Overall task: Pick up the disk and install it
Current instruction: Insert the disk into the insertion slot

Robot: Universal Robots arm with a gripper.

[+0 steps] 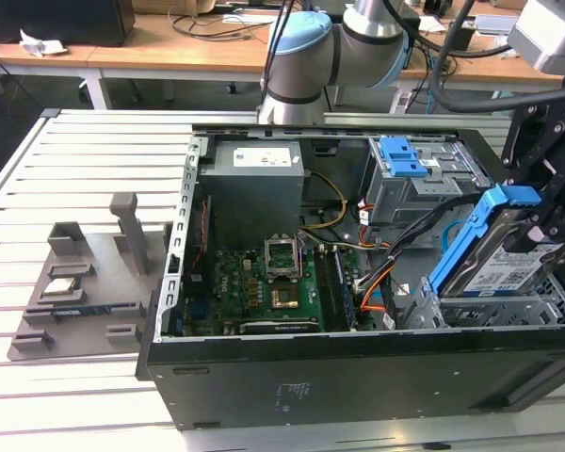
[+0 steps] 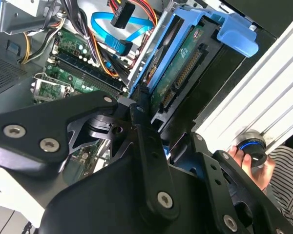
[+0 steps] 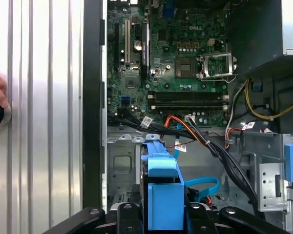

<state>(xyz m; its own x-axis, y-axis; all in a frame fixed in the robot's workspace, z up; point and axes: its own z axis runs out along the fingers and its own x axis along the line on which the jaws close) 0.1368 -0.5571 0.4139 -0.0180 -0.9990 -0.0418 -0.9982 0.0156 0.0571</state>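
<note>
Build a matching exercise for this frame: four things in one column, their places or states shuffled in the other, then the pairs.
Things:
1. disk
2. grey tray
3. power supply
4. motherboard

Places or states:
A. lying flat on the floor of the open case
B. on the slatted table, outside the case on the exterior view's left
C. tilted in the shut hand above the drive cage
D. grey box against the case's far wall

Pairs: 1-C, 2-B, 3-D, 4-A
</note>
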